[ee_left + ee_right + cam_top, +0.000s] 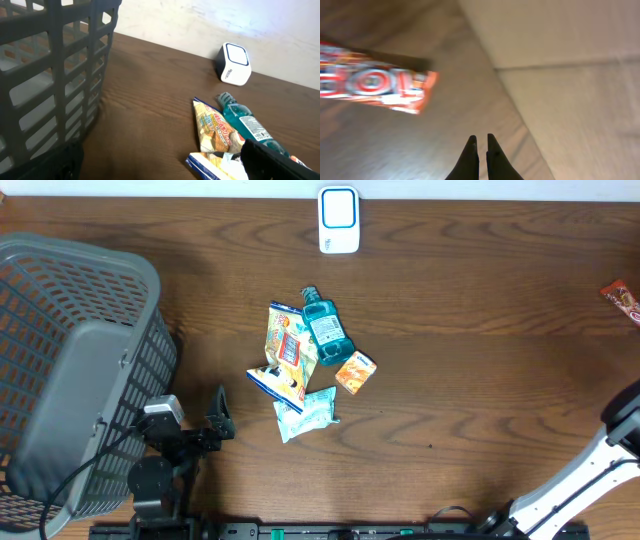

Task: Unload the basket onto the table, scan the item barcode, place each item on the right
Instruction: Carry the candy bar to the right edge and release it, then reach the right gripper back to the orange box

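A white scanner with a blue face [339, 220] [234, 63] stands at the table's far edge. Mid-table lies a cluster of items: a blue bottle [326, 326] [247, 125], a yellow snack bag [290, 340] [215, 131], a blue-edged packet [277, 383] [212, 165], an orange box [355, 372] and a pale teal packet [307, 412]. My left gripper [215, 425] [160, 170] is open and empty, well above the table at the near left, short of the cluster. My right gripper [481, 137] is shut on nothing, by the table's right edge, near a red-orange wrapper [375, 82] [622, 300].
A large grey mesh basket [70, 370] [55, 65] fills the left side, right beside my left arm. The right arm's white link [590, 470] crosses the near right corner. A pale floor or wall shows beyond the table edge in the right wrist view.
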`<state>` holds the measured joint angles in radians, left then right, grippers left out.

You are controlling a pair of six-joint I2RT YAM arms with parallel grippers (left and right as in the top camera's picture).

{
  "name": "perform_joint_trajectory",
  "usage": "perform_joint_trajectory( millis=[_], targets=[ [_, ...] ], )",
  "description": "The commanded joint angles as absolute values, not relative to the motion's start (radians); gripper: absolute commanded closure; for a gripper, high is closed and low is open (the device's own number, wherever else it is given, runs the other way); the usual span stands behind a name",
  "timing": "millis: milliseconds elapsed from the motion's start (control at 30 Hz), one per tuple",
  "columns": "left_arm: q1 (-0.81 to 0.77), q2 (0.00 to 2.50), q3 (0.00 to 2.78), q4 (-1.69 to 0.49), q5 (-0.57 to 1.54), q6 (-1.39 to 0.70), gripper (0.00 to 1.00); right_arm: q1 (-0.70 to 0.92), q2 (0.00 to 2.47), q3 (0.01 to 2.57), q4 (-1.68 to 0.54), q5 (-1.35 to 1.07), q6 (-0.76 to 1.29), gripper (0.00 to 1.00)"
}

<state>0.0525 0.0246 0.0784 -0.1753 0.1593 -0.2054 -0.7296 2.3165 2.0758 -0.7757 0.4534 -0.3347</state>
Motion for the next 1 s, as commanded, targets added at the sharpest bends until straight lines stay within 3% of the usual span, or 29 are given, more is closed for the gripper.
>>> perform_joint_trajectory(
  millis=[0,100,233,333,500,567,667,833,967],
  targets=[
    [0.055,0.025,0.063,-0.200,0.176,-0.204,0.00,-0.739,2.313,2.073,-0.787,0.454,-0.206,0.93],
    [0.055,0.025,0.063,-0.200,0.175,-0.204,0.00,-0.735,2.294,2.073,-0.815,0.279,-0.191,0.73],
    [0.055,0.025,0.063,-0.200,0.175,-0.204,0.00,-0.702,2.242,2.073,-0.850,-0.004,-0.191,0.28],
    [0.055,0.025,0.063,-0.200,0.176,-0.204,0.00,-0.669,2.199,2.073,-0.870,-0.204,-0.191,0.01],
    [0.055,0.025,0.063,-0.200,0.176,-0.204,0.00,-0.560,2.114,2.073,-0.934,-0.604,-0.166,0.01],
    [0.055,0.025,0.063,-0.200,0.176,-0.204,0.00,-0.508,2.095,2.073,-0.963,-0.650,-0.149,0.01],
    [0.055,0.025,0.063,-0.200,0.175,-0.204,0.00,-0.394,2.077,2.073,-1.022,-0.622,-0.120,0.01],
    [0.055,0.025,0.063,-0.200,0.176,-0.204,0.00,-0.210,2.082,2.072,-1.170,-0.537,0.147,0.01],
    [0.055,0.025,0.063,-0.200,0.176,-0.204,0.00,-0.072,2.082,2.072,-1.287,-0.536,-0.059,0.06]
  ],
)
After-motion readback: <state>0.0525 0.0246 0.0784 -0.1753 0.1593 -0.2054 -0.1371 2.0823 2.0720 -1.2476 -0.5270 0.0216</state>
